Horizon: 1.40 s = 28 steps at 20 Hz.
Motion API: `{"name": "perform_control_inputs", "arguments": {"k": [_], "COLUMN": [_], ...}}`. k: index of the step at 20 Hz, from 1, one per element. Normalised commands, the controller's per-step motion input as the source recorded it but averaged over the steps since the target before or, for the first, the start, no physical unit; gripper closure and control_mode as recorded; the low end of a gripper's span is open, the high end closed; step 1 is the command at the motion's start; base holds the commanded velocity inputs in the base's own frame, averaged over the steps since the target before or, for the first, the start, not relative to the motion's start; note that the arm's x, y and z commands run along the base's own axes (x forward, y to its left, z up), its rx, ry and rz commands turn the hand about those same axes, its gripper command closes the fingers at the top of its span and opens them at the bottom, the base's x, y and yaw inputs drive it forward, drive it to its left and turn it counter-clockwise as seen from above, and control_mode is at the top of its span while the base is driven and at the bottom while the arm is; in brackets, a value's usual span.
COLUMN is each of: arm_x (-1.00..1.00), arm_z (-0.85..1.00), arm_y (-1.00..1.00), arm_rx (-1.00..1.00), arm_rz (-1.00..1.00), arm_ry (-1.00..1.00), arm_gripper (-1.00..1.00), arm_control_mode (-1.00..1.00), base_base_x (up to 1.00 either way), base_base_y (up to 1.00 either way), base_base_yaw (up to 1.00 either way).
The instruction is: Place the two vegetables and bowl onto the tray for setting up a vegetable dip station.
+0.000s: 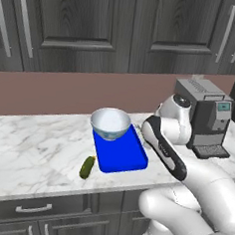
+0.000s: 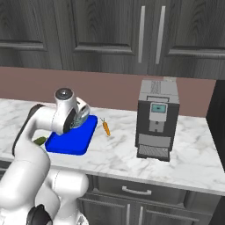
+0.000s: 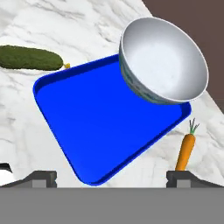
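Fingers (image 3: 111, 177) are cut off low in the hand view, spread wide and empty; in the right base view much of the bowl (image 3: 162, 59) is hidden by the arm; it sits on the tray's (image 3: 100, 127) far end; cucumber (image 1: 87, 167) and carrot (image 3: 185, 152) lie on the worktop (image 1: 32, 143) beside opposite edges; a coffee machine (image 2: 154, 121) stands near, its screen unreadable.
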Motion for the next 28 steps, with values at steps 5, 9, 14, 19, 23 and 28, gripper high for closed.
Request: {"name": "perform_control_inputs", "arguments": {"k": [5,9,14,19,23,28], "arm_x": [-0.26,-0.03,0.01,0.1,0.15,0.19], "arm_z": [0.05,0.01,0.0,0.03,0.0,-0.06], "arm_y": [-0.35,-0.37,-0.35,-0.36,-0.14,0.02], "arm_rx": [0.02,0.0,0.07,0.13,0.11,0.04], "arm_rz": [-0.28,-0.22,-0.14,-0.04,0.0,0.0], "arm_ry": [0.03,0.0,0.04,0.12,0.05,-0.02], "arm_gripper": [-1.0,-1.0,-1.0,-1.0,-1.0,-1.0], "arm_control_mode": [-1.0,-1.0,-1.0,-1.0,-1.0,-1.0], "base_base_x": [0.0,0.0,0.0,0.0,0.0,0.0], "base_base_y": [0.0,0.0,0.0,0.0,0.0,0.0], "base_base_yaw": [0.0,0.0,0.0,0.0,0.0,0.0]}}
